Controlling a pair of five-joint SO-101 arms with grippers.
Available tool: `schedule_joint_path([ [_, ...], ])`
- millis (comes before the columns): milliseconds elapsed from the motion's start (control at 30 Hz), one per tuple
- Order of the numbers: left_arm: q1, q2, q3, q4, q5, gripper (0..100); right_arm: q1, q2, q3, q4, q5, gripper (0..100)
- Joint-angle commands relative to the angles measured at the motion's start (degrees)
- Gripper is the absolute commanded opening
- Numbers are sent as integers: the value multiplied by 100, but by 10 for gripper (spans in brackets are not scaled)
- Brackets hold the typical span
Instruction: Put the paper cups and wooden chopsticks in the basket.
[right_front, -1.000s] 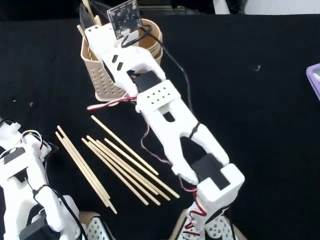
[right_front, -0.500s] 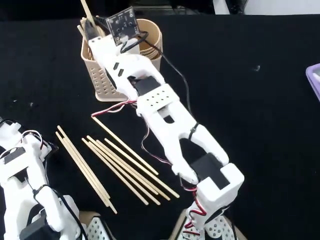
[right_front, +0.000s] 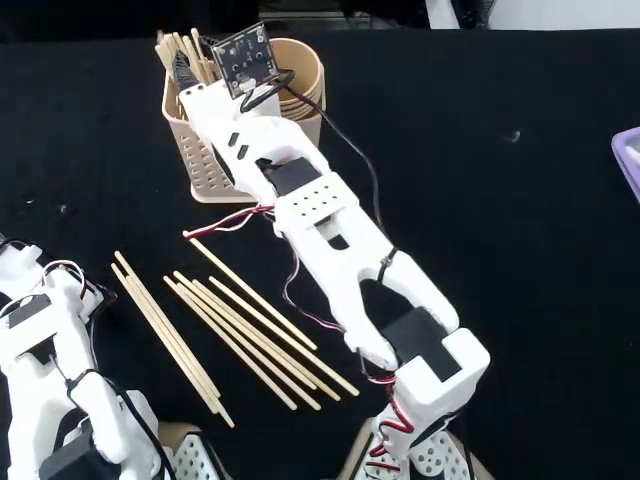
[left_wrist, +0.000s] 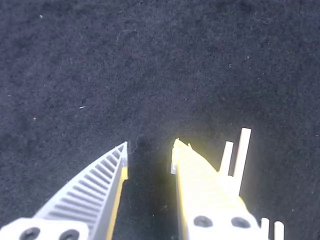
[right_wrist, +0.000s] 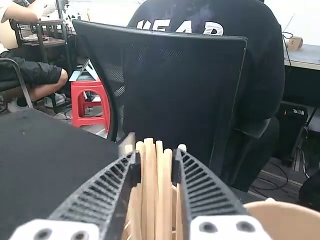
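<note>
I count two claws: the left claw (left_wrist: 150, 145) and the right claw (right_wrist: 155, 154). There is one basket (right_front: 205, 160), directly below the right claw. Between the fingers of the right claw are four or five chopsticks standing in the basket, not held; they are pressed close together, so the exact number is not sure. Just beside this claw, inside the basket, stands one stack of paper cups (right_front: 312, 100). At least two rims show, and more I cannot tell. On the counter (right_front: 500, 250), between the two claws, lie about eight loose chopsticks (right_front: 245, 335), some overlapping. Four of their ends show just beside the left claw. One purple thing (right_front: 630, 155) lies well apart from both claws.
</note>
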Motion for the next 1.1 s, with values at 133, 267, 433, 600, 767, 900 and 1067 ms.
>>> schedule_joint_path([
  [133, 66, -114, -251, -123, 9, 146, -9, -1587, 233, 501, 53, 93],
  [267, 66, -114, -251, -123, 9, 148, -132, -2897, 831, 2066, 62, 93],
  [433, 66, -114, -251, -123, 9, 148, -325, -4593, 2009, 4167, 62, 93],
  [600, 22, -114, -251, -123, 9, 147, -905, -5648, 4136, 4589, 70, 95],
  [767, 22, -114, -251, -123, 9, 146, -1679, -6026, 6132, 3560, 70, 96],
  [900, 22, -114, -215, -123, 9, 146, -1837, -5912, 7011, 2760, 62, 96],
  [1067, 22, -114, -215, -123, 9, 146, -1837, -5174, 7134, 2365, 62, 96],
])
